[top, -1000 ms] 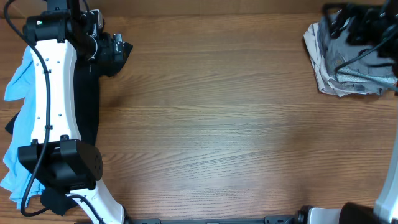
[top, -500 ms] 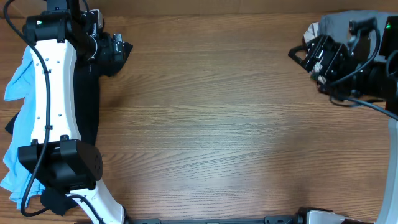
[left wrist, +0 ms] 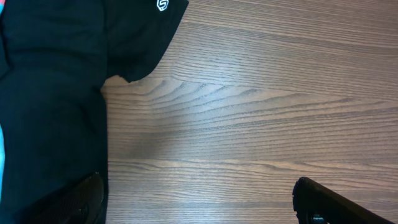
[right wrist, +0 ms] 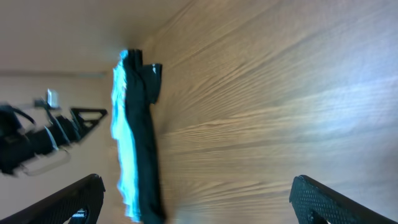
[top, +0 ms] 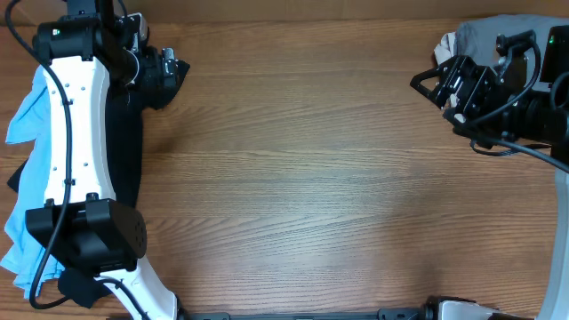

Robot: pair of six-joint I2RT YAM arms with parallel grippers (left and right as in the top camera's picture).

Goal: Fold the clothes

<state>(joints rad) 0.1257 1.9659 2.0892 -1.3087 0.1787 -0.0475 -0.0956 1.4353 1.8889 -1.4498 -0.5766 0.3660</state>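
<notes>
Right arm's off the pile! A second ago it sat over the shorts (top: pixel 480 36) in the far right corner; half a second back it had swung down and inward, and now the right gripper (top: pixel 436 87) hangs above bare table (top: pixel 302 178), aimed at the middle and barely drifting. Its wrist view shows both fingers spread wide with nothing between them, so the shorts look let go. My read is that this garment is done and parked, and the right arm is free for the next one. The shorts sit tucked at the far right edge, mostly hidden under the arm, with only a grey patch and a pale fringe showing. A second ago they were a compact, roughly square bundle, but from here I can't tell their long axis or which way the waist faces. On the other side nothing has budged. The left gripper (top: pixel 173 76) hovers at the far left, fingers wide apart and empty, right by the black T-shirt (left wrist: pixel 50 93). That shirt lies in a strip along the left edge, long axis running far to near, with a logo-marked corner poking toward the open table. The blue shirt (top: pixel 22 116) lies beside it on the outer side, same lengthwise run. Those two look unfolded, so there's work left.
</notes>
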